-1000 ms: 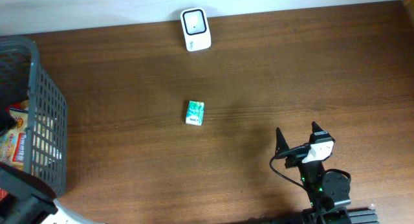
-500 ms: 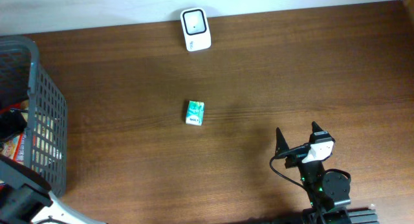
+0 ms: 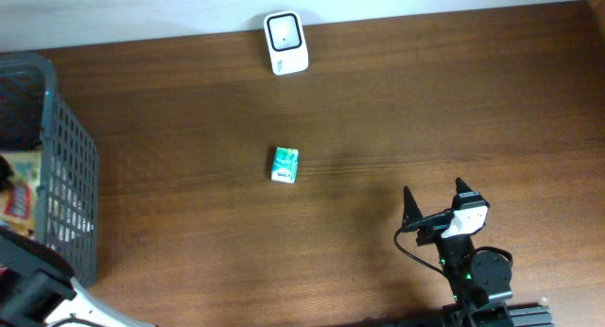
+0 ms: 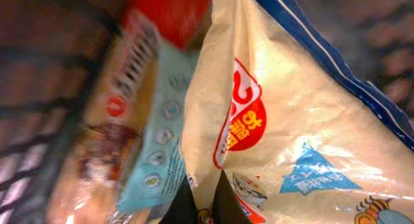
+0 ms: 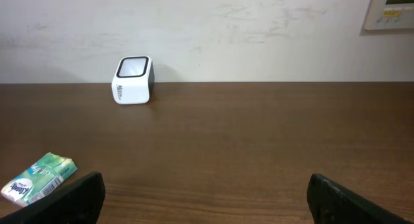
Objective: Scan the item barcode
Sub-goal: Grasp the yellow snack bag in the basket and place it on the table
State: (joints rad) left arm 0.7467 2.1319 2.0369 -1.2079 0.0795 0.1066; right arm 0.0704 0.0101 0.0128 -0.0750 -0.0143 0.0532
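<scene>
From overhead, a smooth brown wooden bench [image 3: 425, 100] is seen. A rounded white scanner [image 3: 285, 43] stands at its far edge, a small green packet [image 3: 285, 163] lies mid-bench, and a grey mesh basket [image 3: 71, 176] is at the left. The right end effector [image 3: 434, 190] is released, well apart from them.

In the left wrist view, the left end effector [image 4: 202, 208] is clenched, apparently on a fold of a glossy cream pouch [image 4: 284, 120] in the basket.

In the right wrist view, the green packet lies flat near one black finger [image 5: 77, 198].

Table [image 3: 425, 110]: dark matt wood. Basket [image 3: 71, 176]: grey plastic. Scanner [image 3: 285, 43]: glossy white plastic. Cream pouch [image 4: 291, 120]: shiny film.
</scene>
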